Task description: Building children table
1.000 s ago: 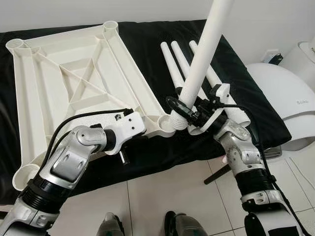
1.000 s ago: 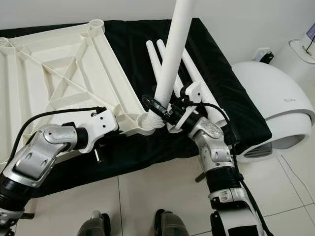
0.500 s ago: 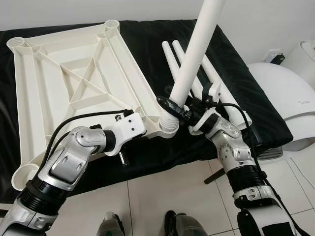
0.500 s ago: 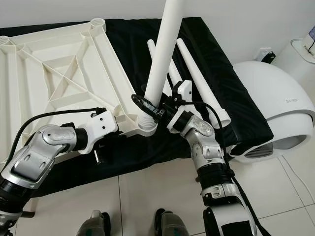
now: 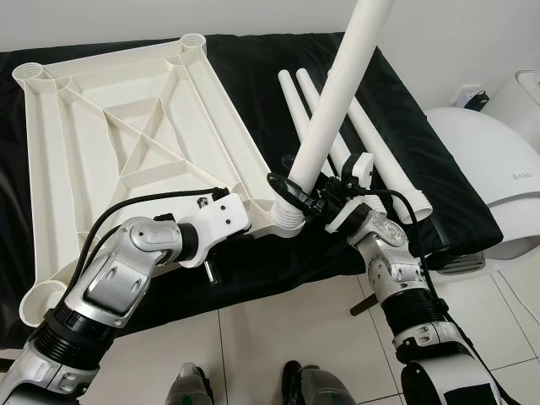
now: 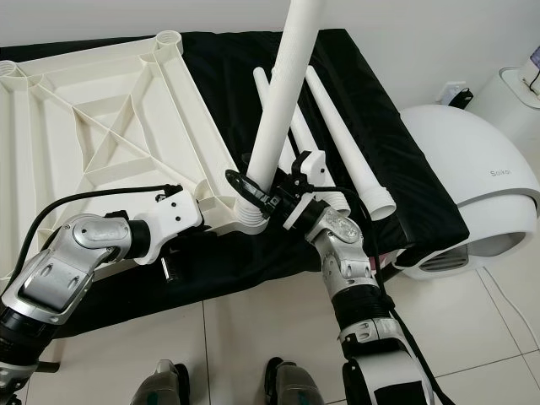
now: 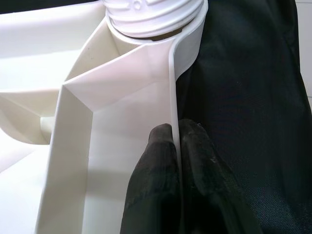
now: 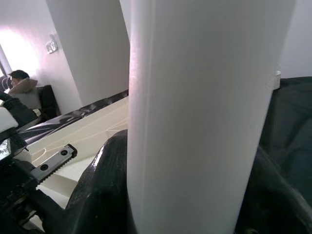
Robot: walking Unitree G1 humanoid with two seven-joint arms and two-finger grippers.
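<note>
Seating a long white plastic tube leg [image 5: 333, 101] into the near corner socket [image 5: 288, 218] of the upturned white ribbed plastic tabletop [image 5: 126, 143].

The right gripper [image 5: 314, 196] is clamped around the leg just above its threaded foot; the leg's long axis rises up and away, leaning toward the robot's right, not yet square to the socket. The left gripper [image 7: 176, 146] pinches the tabletop's thin rim beside that socket, steadying it on the black cloth [image 5: 253, 67]. Spare white legs [image 5: 371, 143] lie nearby.

Left end effector [image 7: 175, 146] is clamped on a thin white edge, arm bent at the elbow — right end effector [image 5: 297, 187] is closed around a white tube, forearm angled inward.
</note>
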